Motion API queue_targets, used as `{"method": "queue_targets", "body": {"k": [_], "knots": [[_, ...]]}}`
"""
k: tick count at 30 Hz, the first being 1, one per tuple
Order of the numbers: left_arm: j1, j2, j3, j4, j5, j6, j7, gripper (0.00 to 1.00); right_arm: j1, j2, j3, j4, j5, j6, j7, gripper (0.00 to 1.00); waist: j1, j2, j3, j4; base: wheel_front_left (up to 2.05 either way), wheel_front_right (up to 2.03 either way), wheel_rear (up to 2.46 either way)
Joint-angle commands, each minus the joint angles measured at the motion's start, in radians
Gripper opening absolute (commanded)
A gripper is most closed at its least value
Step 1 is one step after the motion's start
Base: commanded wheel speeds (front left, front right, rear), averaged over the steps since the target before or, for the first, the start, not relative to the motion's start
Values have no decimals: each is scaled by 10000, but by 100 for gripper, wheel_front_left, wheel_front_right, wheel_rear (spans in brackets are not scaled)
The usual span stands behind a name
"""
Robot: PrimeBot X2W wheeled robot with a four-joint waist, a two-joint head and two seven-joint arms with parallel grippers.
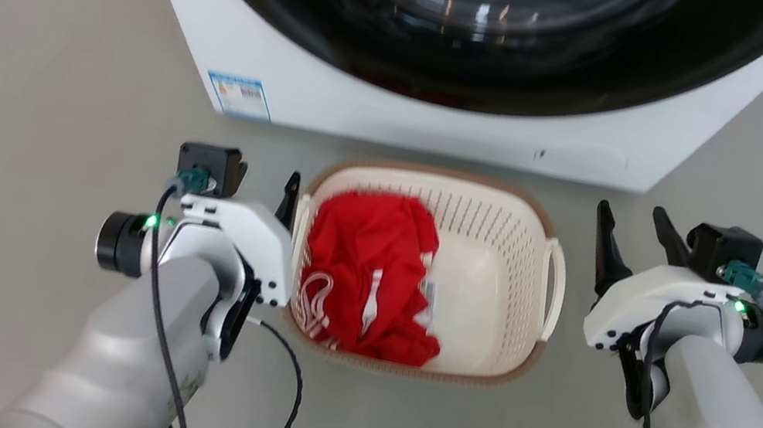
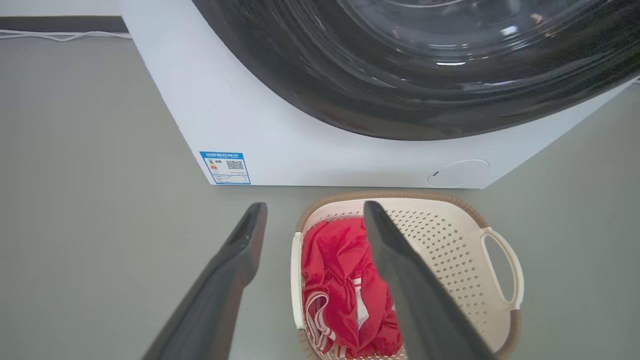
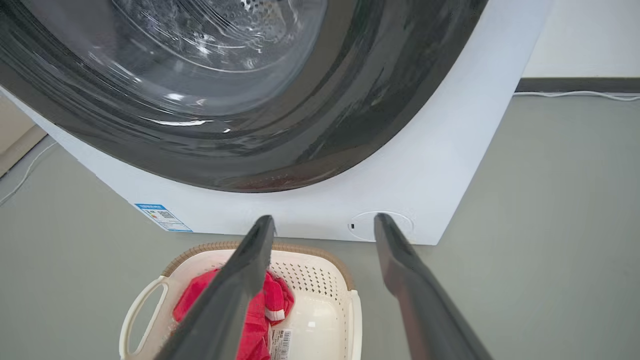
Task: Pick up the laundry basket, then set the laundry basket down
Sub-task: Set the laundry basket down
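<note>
The laundry basket [image 1: 490, 265], cream-white and perforated with a brown rim, sits on the floor in front of the washing machine. A red garment [image 1: 364, 266] fills its left half. My left gripper [image 1: 267, 182] stands open right beside the basket's left side, one finger close to the left handle [image 2: 296, 280]. In the left wrist view that handle lies between the open left gripper's [image 2: 315, 205] fingers. My right gripper [image 1: 631, 211] is open and empty, a short gap to the right of the right handle [image 1: 556, 292]. The right wrist view has the open right gripper [image 3: 325, 217] above the basket [image 3: 320, 280].
The white washing machine [image 1: 406, 116] with its dark round door stands just behind the basket. Grey floor [image 1: 16, 103] stretches to both sides and in front. A white cable [image 3: 575, 94] runs along the wall's foot.
</note>
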Motion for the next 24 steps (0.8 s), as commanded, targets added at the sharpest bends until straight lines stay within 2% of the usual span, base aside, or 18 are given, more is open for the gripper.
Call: {"method": "queue_targets", "body": {"k": [1, 10, 24], "knots": [[150, 265, 432, -282, 231, 77, -108, 100, 254, 170, 145, -390, -205, 62, -139, 100, -1, 0, -554, 69, 0, 0, 0], [1109, 379, 1846, -1282, 1200, 115, -108, 100, 1054, 170, 139, -1505, -510, 62, -139, 100, -1, 0, -1525, 175, 0, 0, 0], [3784, 417, 4566, -3949, 3219, 234, -108, 100, 2841, 170, 12, -3376, -953, 62, -139, 100, -1, 0, -2718, 106, 0, 0, 0]]}}
